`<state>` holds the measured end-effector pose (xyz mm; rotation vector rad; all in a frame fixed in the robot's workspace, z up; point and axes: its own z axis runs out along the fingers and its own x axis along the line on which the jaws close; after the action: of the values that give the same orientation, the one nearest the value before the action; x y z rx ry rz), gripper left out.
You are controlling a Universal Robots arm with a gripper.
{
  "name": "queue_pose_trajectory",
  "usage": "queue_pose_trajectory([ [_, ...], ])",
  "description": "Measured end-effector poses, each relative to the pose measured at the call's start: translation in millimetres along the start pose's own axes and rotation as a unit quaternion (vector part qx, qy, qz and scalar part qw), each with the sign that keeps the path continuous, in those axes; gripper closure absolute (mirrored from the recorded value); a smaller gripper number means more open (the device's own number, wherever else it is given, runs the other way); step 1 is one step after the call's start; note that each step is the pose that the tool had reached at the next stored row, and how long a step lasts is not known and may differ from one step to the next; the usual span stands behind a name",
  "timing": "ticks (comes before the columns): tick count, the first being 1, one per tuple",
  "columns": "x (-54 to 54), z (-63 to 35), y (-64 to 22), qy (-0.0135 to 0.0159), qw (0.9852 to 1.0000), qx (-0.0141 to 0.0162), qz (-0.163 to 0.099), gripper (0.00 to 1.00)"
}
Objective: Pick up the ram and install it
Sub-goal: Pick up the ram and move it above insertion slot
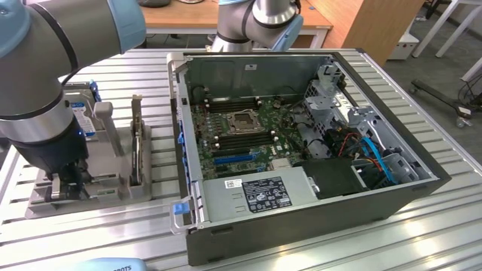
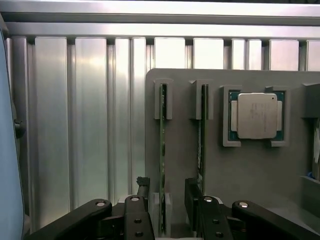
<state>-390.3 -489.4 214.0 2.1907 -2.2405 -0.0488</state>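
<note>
Ribbed aluminium table, wooden desk behind. Open PC case lies on it, motherboard facing up. Grey holder sits on the table at the exterior view's left, just beside the case, with a tall dark card standing in it. Arm is down over the holder's near end.

Wrist view: gripper is spread. One finger is on one side of the ram and the other on the opposite side, with a gap showing on both, so no pinch. Ram stands on edge in its holder slot, not lifted. Second stick is in the next slot, just outside the far finger. CPU lies flat in its pocket beyond that.
</note>
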Motion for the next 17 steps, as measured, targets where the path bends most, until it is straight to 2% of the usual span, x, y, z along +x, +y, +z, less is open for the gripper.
queue_pose_trajectory([
  [11, 0.2, 11.3, -0.3, 0.0000, 1.0000, 0.0000, 0.000, 0.59],
  [17, 0.2, 12.1, -0.3, 0.0000, 1.0000, 0.0000, 0.000, 0.59],
])
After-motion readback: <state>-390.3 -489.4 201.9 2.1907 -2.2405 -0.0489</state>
